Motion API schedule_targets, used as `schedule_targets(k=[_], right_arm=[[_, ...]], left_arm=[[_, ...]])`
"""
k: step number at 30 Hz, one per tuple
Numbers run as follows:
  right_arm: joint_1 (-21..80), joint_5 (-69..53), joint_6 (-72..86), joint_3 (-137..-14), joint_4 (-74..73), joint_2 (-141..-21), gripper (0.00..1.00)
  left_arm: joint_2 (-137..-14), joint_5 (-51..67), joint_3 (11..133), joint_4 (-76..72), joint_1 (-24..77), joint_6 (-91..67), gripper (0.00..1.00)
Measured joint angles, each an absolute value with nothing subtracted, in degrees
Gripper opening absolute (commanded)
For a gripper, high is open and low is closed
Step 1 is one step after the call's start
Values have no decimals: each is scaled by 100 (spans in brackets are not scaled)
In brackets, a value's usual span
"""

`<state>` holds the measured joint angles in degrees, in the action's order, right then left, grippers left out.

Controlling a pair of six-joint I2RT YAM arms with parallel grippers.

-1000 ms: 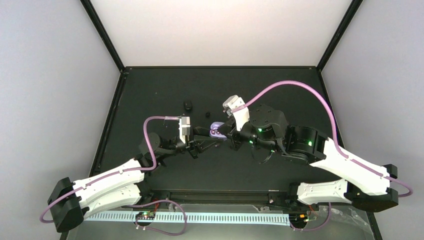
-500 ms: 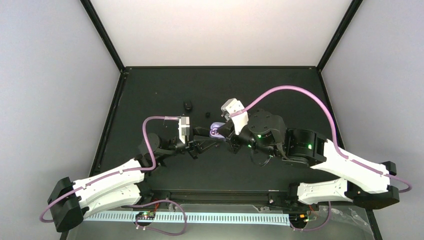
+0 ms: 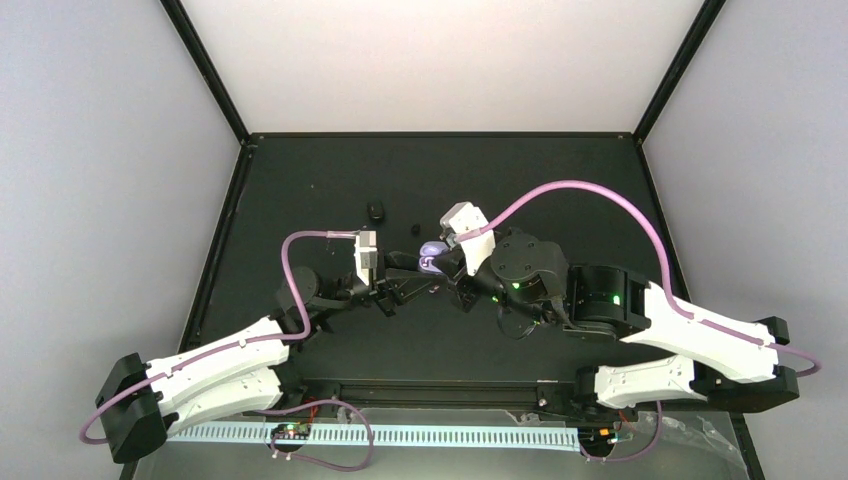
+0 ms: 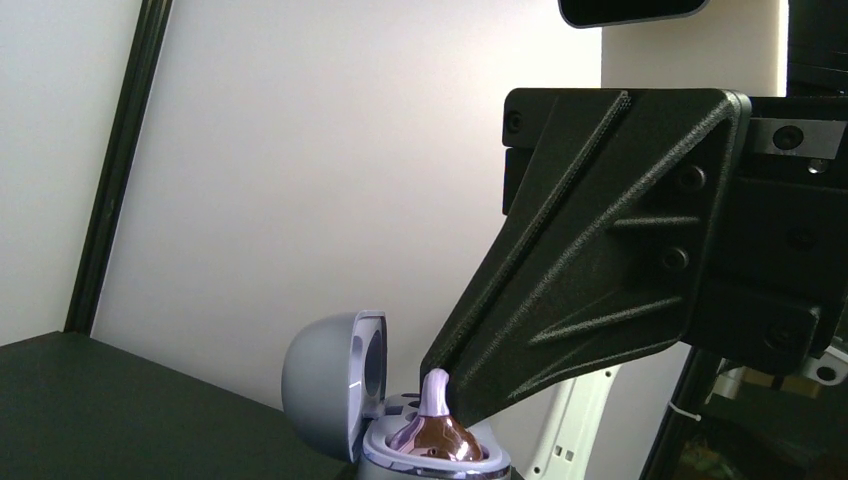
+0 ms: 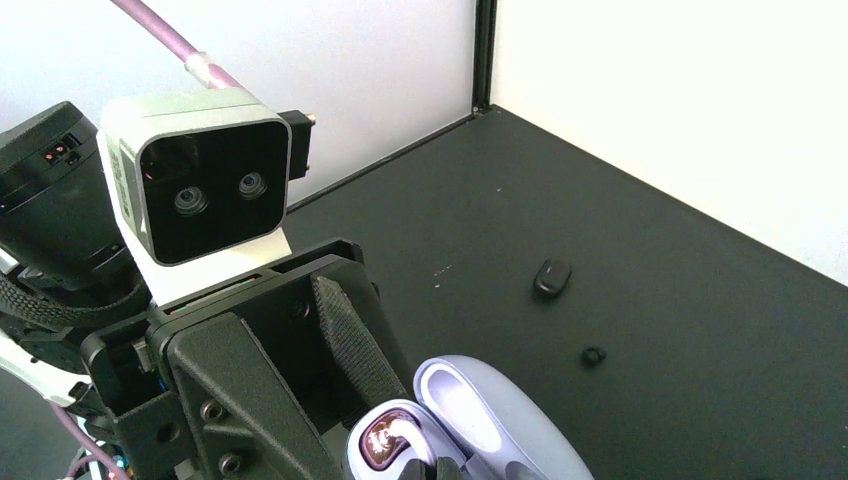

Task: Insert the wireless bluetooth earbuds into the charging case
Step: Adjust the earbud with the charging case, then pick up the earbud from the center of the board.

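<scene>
My left gripper [image 3: 420,270] is shut on the lavender charging case [image 3: 432,256] and holds it mid-table with its lid open. The ribbed left fingers [image 5: 350,340] press against the case's side [image 5: 500,420]. The purple-and-white earbud [image 4: 435,432] sits in the case's near socket with its pale tip pointing up. My right gripper [image 5: 432,470] is closed on that tip, its black fingers [image 4: 600,280] coming down from the right. The earbud also shows in the right wrist view [image 5: 385,440]. Two small black objects [image 3: 375,211] [image 3: 416,229] lie on the mat beyond the case.
The black mat [image 3: 560,190] is bounded by a raised black frame and white walls. The black objects show in the right wrist view [image 5: 552,276] [image 5: 594,355], beyond the case. The arms meet at the table's middle.
My right arm has moved only a little, its gripper still over the case. The case in the left gripper has shifted slightly away from me. The black objects have not moved.
</scene>
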<state>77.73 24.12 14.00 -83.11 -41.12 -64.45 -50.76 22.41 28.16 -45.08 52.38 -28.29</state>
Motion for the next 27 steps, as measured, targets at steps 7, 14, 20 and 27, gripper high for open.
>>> schedule_targets(k=[7,14,20,27], right_arm=[[7776,2447,1409,-8309,-4097,-6436,18],[7824,2364,1531,-8278,-4062,-6254,34],[7841,2169,1629,-8357,-4053,-5920,46],[7839,2357,1710,-8379,-3872,-5109,52]], left_arm=[[-5076,2259,2816,-4521,5242,-2832,2],[-5078,2250,2818,-4650,5258,-2832,1],[-5059,2224,2816,-4692,5258,-2832,1],[-4753,2224,2731,-4681,5258,-2829,2]])
